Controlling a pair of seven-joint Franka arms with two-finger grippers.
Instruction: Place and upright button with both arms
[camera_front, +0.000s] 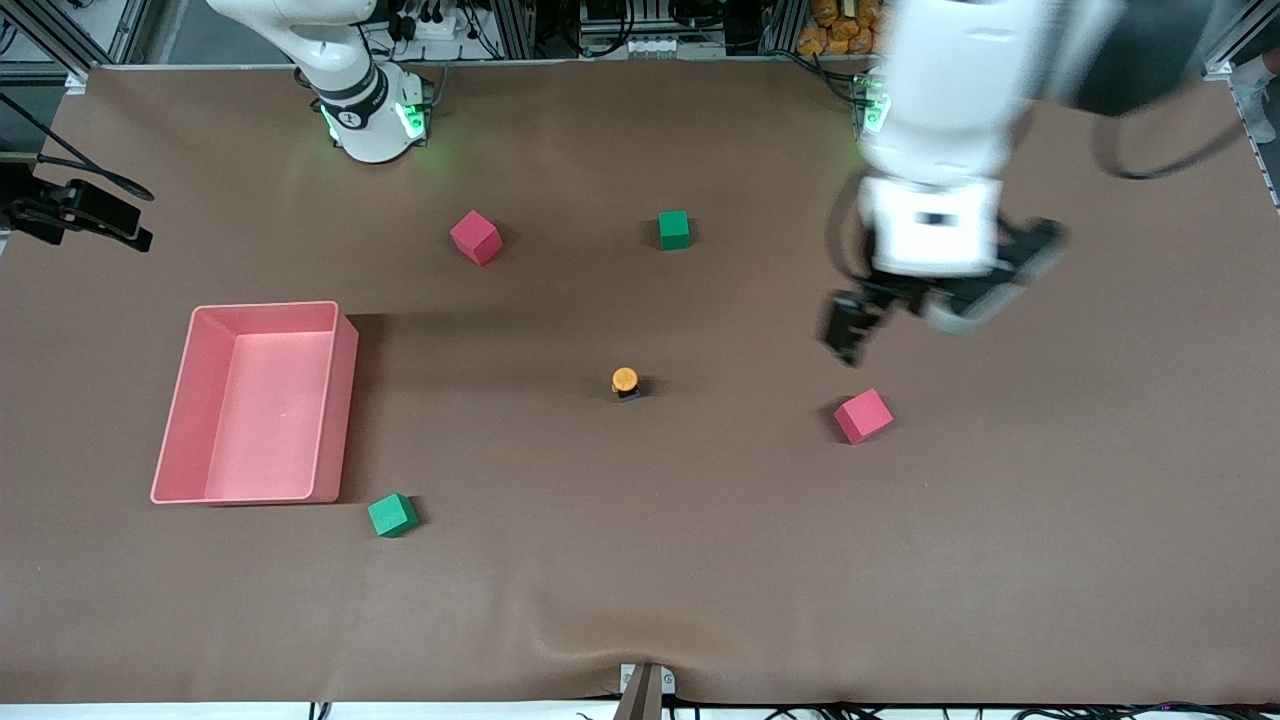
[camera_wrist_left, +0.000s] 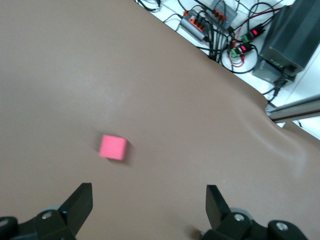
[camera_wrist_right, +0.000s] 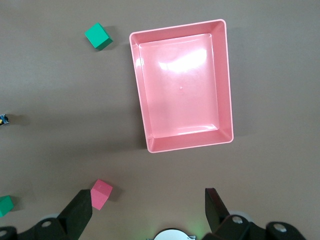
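The button (camera_front: 625, 381) stands on the brown table near its middle, orange cap up on a dark body. A dark bit at the edge of the right wrist view (camera_wrist_right: 4, 120) may be the button. My left gripper (camera_front: 850, 335) hangs open and empty over the table toward the left arm's end, above a pink cube (camera_front: 863, 415). In the left wrist view the left gripper (camera_wrist_left: 148, 205) shows wide-apart fingers (camera_wrist_left: 80, 202) with that pink cube (camera_wrist_left: 113, 147) on the table below. My right gripper (camera_wrist_right: 147, 210) is open, empty and high above the table near the right arm's base (camera_front: 372, 120); it is at the left edge of the front view.
A pink tray (camera_front: 340, 400) lies empty toward the right arm's end, also in the right wrist view (camera_wrist_right: 227, 75). A green cube (camera_front: 392, 515) sits by its near corner. Another pink cube (camera_front: 476, 237) and green cube (camera_front: 674, 229) lie nearer the bases. Cables (camera_wrist_left: 220, 30) lie off the table.
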